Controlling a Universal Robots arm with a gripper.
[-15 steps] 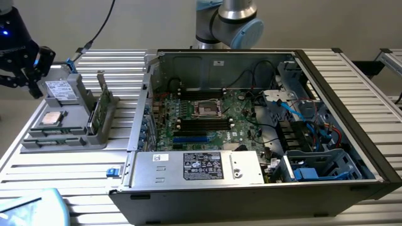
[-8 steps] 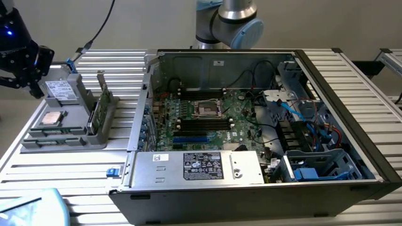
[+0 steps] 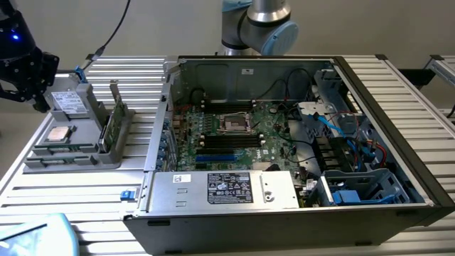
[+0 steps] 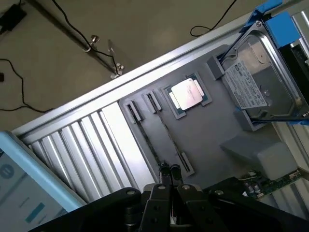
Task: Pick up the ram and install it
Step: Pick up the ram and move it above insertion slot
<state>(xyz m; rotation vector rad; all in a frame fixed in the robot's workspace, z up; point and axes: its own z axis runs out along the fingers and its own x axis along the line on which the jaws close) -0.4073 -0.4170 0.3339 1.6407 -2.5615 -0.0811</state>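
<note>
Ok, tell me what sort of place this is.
Probably a robotics lab bench for PC assembly: an open computer case, a grey parts tray holding a processor, and a robot arm.

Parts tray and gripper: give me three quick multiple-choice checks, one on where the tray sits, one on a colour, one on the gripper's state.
1. In the exterior view, the parts tray lies where? A. left of the computer case B. inside it C. right of it
2. The bracket around the hard drive is: A. red B. blue C. yellow
3. The gripper is: A. wide open B. shut on the drive C. shut, apart from the drive
1 A, the tray lies on that view's left; 2 B, a blue frame wraps the drive; 3 C, the fingertips meet, away from the drive.
</note>
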